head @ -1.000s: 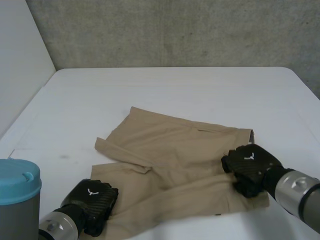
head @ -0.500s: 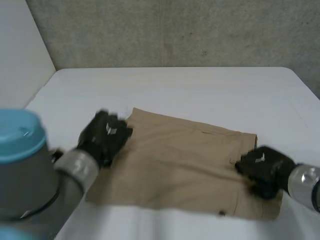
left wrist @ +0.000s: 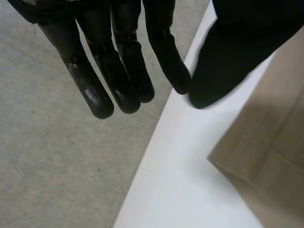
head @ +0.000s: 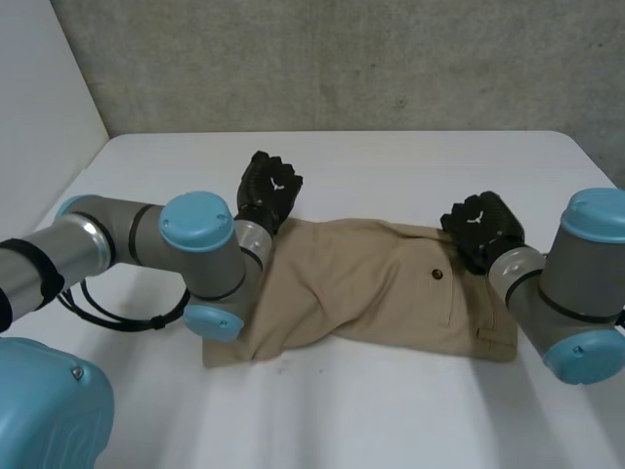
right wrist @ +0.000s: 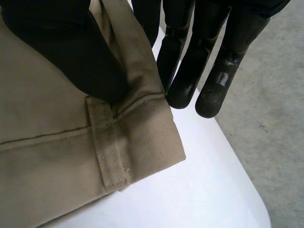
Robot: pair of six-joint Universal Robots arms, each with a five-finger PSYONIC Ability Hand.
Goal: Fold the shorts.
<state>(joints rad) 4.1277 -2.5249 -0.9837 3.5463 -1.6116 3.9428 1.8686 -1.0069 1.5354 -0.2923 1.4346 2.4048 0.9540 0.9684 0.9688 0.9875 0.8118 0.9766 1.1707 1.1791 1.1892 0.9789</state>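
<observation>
Tan shorts (head: 381, 288) lie folded mid-desk (head: 410, 420). Left hand (head: 269, 191) hovers at their 10 o'clock corner, fingers (left wrist: 128, 71) straight, holding nothing. Right hand (head: 480, 227) pinches the waistband at 2 o'clock.

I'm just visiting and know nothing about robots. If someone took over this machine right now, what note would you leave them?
Left hand: open, fingers straight, just off the far left corner of the tan cloth shorts.
Right hand: thumb and straight fingers pinch the shorts' far right waistband corner.
Shorts lie on the white table as a band between the hands.
Done: apparently folded once, near edge to far edge.
To do: release, smooth the rumpled left part, probably fold again sideways.
</observation>
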